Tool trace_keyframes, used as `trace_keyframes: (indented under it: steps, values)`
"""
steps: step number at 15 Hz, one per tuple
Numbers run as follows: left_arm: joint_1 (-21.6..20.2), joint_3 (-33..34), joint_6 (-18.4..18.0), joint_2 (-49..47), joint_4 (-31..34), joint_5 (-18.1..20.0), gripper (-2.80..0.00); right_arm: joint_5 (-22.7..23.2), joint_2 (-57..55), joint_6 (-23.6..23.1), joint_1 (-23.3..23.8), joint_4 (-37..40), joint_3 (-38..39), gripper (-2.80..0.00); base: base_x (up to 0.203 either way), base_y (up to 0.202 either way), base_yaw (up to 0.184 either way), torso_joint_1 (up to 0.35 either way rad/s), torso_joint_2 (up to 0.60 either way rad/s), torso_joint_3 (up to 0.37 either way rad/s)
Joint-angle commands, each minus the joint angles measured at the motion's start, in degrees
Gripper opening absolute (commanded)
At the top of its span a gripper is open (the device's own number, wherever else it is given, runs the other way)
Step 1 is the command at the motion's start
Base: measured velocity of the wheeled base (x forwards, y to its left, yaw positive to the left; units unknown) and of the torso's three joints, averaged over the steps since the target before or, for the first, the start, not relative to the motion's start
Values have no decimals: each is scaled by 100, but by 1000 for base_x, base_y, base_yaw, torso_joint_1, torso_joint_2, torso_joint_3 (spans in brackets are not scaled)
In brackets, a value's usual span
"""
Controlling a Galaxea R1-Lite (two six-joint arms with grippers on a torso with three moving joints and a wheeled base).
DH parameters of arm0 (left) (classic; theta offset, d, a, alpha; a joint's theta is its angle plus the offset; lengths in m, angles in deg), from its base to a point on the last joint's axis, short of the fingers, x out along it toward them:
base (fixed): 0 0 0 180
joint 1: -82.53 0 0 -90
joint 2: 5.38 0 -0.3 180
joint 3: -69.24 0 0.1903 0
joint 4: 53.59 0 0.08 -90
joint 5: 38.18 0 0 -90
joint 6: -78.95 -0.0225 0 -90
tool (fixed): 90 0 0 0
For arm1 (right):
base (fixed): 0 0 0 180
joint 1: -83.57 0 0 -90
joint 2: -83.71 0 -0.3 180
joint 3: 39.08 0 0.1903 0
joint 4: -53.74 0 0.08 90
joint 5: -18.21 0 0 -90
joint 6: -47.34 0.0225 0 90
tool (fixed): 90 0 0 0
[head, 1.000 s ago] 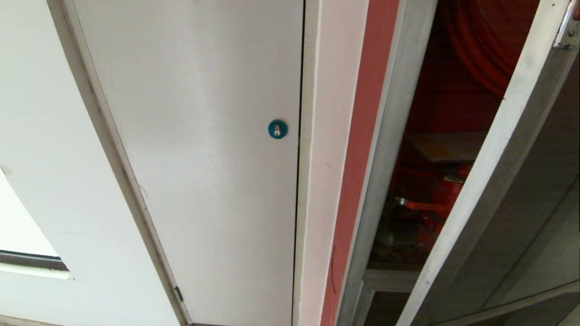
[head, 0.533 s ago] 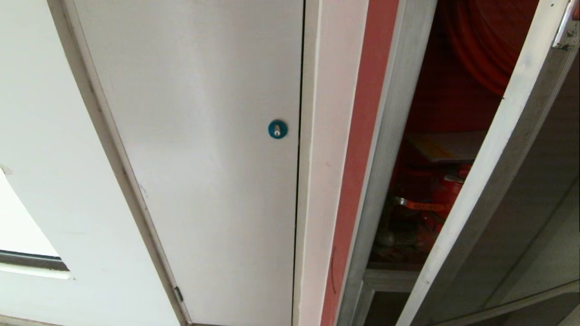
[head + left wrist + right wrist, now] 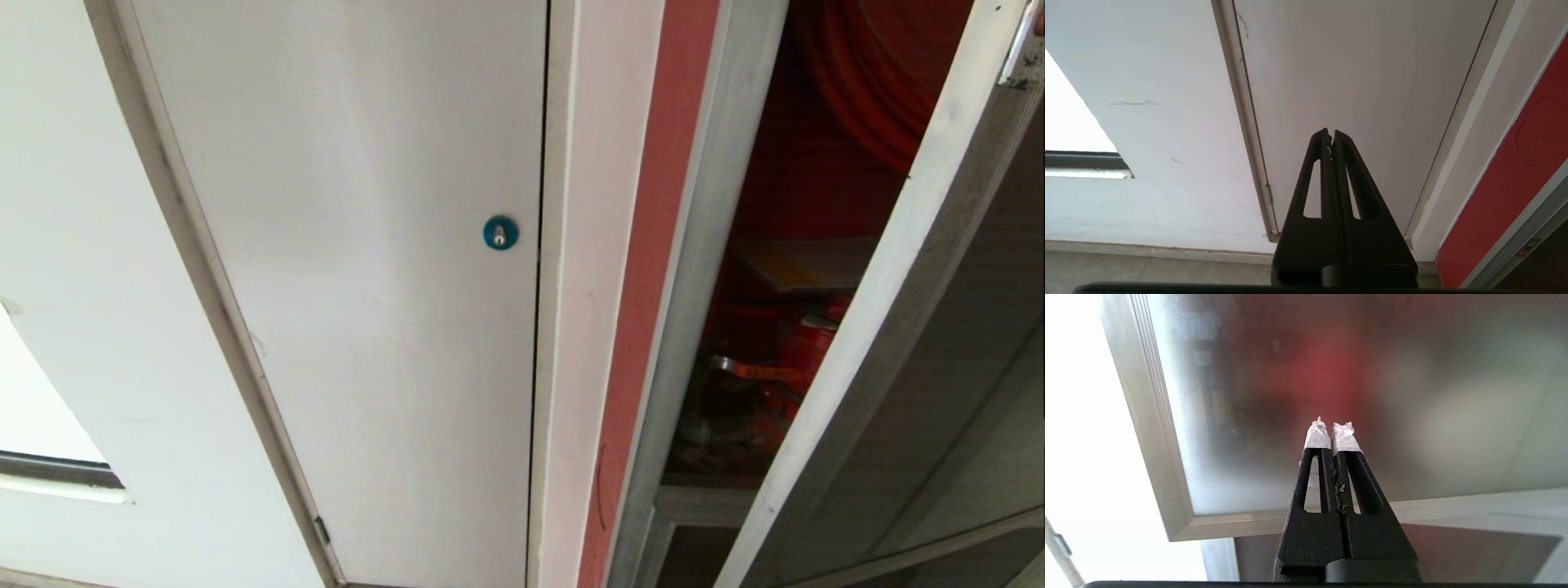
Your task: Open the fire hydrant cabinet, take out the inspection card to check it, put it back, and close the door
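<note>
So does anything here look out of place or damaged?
Mostly the door: it stands ajar, leaving the fire hydrant cabinet and its red fittings exposed. The right gripper is shut, and its fingertips carry frayed white wrapping. The white panel beside the cabinet sits closed and looks fine.

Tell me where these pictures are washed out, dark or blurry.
Head view: the white panel is evenly lit, the fire hydrant cabinet interior dim and shadowed. Left wrist view: blown-out white patch at one edge. Right wrist view: strong white glare beside the door, red shape behind its glass out of focus, right claw sharp.
</note>
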Motion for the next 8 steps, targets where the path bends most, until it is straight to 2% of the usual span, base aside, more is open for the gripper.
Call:
trace_keyframes:
  steps: [1, 6, 8]
  values:
    - [0, 0, 0, -6, -1, 0, -280, 40, -12, -34, 0, -129, 330, -280, 0, 0, 0, 0, 0, 0]
    - [0, 0, 0, -1, -3, 0, -280, 59, -15, -83, 0, 885, 330, -280, 0, 0, 0, 0, 0, 0]
    - [0, 0, 0, 1, -1, 0, -280, 68, -18, 3, 0, 931, 321, -280, 0, 0, 0, 0, 0, 0]
